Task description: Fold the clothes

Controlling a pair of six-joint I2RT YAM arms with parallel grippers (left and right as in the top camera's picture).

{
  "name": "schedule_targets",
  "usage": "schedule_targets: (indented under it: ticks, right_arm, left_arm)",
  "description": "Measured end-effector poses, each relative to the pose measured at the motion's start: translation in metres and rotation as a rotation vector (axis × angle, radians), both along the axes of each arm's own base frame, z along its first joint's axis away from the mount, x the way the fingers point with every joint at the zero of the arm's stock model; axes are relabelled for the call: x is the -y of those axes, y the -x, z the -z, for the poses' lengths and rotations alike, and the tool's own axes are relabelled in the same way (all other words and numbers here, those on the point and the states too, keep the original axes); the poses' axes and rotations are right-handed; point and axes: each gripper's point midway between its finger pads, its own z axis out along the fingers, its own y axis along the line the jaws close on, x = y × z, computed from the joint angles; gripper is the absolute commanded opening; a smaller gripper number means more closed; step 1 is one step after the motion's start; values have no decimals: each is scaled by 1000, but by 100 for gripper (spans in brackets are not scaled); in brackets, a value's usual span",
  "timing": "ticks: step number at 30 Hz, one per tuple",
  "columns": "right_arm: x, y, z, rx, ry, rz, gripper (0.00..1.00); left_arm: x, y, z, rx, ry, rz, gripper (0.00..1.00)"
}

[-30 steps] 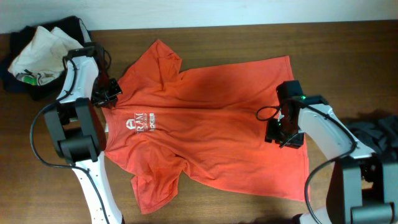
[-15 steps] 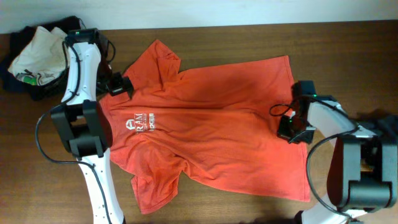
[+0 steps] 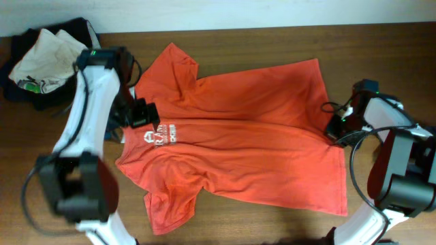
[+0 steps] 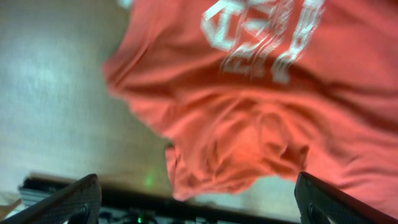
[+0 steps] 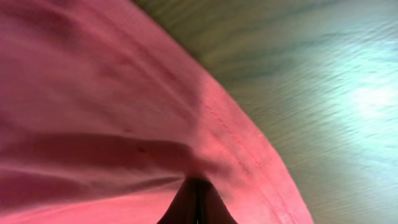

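Orange-red short-sleeved T-shirt (image 3: 231, 136), white chest lettering (image 3: 160, 134), spread flat on brown wooden worktop (image 3: 238, 228). Right gripper (image 3: 335, 129) pinched shut on hem edge; left gripper (image 3: 142, 113) wide open above lettering. Step: pulling hem to smooth shirt. Next, likely: left needs own hold.

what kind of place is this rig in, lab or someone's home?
Likely a robotics lab bench: left arm and right arm at a wooden table, orange T-shirt spread flat, heap of other clothes at its corner.
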Motion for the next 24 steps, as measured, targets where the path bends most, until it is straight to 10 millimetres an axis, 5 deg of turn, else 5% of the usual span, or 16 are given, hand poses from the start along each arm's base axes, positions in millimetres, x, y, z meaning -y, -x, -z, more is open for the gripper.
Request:
schedule_targets:
  ticks: [5, 6, 7, 8, 11, 16, 20, 22, 24]
  right_arm:
    - [27, 5, -32, -112, 41, 78, 9]
    - [31, -1, -48, -105, 49, 85, 27]
    - [32, -3, -64, -113, 49, 92, 60]
    - [31, -4, -79, -115, 42, 95, 71]
    - [22, -8, -120, -72, -6, 74, 75]
    - [-7, 29, -213, 108, -33, -4, 75]
    - [-27, 77, -275, 270, 17, -65, 76]
    - [-36, 98, -300, 382, 59, -94, 83]
    - [-46, 121, -304, 426, 72, -106, 88]
  left_arm:
    - [-1, 66, -46, 184, 10, -19, 99]
    - [-1, 81, -46, 189, 13, -19, 99]
    - [0, 92, -43, 181, 16, -14, 99]
    - [2, 100, -38, 170, 17, -3, 99]
    - [14, 112, -28, 125, 16, 33, 99]
    - [39, 131, -26, 76, 5, 100, 98]
    - [51, 152, 6, 11, -25, 97, 98]
    - [54, 171, 40, -44, -40, 82, 98]
    - [57, 176, 59, -53, -22, 62, 98]
